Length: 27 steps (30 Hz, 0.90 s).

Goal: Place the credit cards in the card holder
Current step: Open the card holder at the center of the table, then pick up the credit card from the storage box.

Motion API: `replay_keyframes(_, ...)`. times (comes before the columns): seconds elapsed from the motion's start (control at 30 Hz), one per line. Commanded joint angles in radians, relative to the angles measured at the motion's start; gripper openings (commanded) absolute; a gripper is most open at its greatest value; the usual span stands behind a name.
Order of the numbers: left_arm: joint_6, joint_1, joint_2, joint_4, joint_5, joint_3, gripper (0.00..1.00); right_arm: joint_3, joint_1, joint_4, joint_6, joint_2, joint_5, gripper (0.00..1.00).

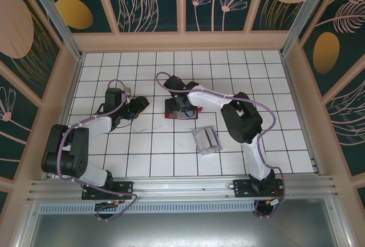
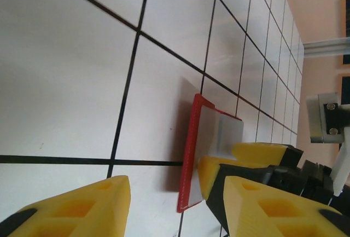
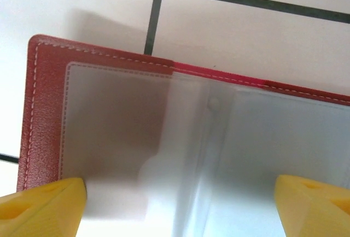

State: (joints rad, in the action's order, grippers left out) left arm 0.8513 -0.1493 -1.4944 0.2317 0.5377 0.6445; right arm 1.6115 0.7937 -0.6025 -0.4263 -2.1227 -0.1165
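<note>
Right gripper [image 3: 179,188] hangs with jaws spread wide over the card holder [image 3: 46,111], which lies open near the middle of the surface [image 1: 114,161], left gripper [image 1: 141,104] beside it with fingers apart; looks like pocket-prep, so next a card must slide edge-first into a clear sleeve [image 3: 115,122].

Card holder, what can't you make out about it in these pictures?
Top external: the right gripper covers most of the card holder.
Right wrist: its clear sleeves are blurred near the lens, so credit cards inside cannot be told; its right end is cut off.
Left wrist: low angle, inside mostly hidden.
</note>
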Motion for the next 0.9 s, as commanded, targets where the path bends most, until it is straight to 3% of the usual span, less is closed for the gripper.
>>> replay_keyframes(0.0, -0.181, -0.024, 0.073, -0.18, -0.022, 0.083, 0.45, -0.093, 0.007, 0.052, 0.003, 0.204, -0.046, 0.91)
replay_keyframes(0.1, -0.333, -0.116, 0.149, -0.337, -0.127, 0.142, 0.47, -0.272, 0.007, 0.145, -0.035, 0.384, -0.025, 0.91)
replay_keyframes(0.27, -0.291, -0.169, 0.214, -0.312, -0.033, 0.068, 0.47, -0.502, 0.003, 0.076, -0.026, 0.635, 0.005, 0.88)
replay_keyframes(0.4, -0.301, -0.209, 0.258, -0.305, -0.058, 0.007, 0.47, -0.622, 0.019, -0.042, -0.051, 0.763, 0.058, 0.84)
replay_keyframes(0.43, -0.295, -0.212, 0.263, -0.288, -0.06, -0.009, 0.47, -0.643, 0.03, -0.052, -0.068, 0.789, 0.079, 0.81)
replay_keyframes(0.5, -0.284, -0.218, 0.257, -0.27, -0.064, -0.025, 0.47, -0.651, 0.062, -0.061, -0.11, 0.819, 0.131, 0.59)
replay_keyframes(0.57, -0.288, -0.22, 0.242, -0.274, -0.061, -0.019, 0.47, -0.642, 0.1, -0.068, -0.173, 0.83, 0.146, 0.48)
replay_keyframes(0.7, -0.306, -0.242, 0.233, -0.279, -0.048, -0.006, 0.47, -0.637, 0.121, -0.135, -0.234, 0.853, 0.108, 0.47)
replay_keyframes(0.8, -0.417, -0.337, 0.214, -0.329, -0.043, 0.043, 0.48, -0.66, 0.118, -0.2, -0.229, 0.865, 0.041, 0.53)
replay_keyframes(0.87, -0.407, -0.367, 0.209, -0.311, -0.077, 0.033, 0.48, -0.684, 0.118, -0.207, -0.226, 0.862, 0.046, 0.55)
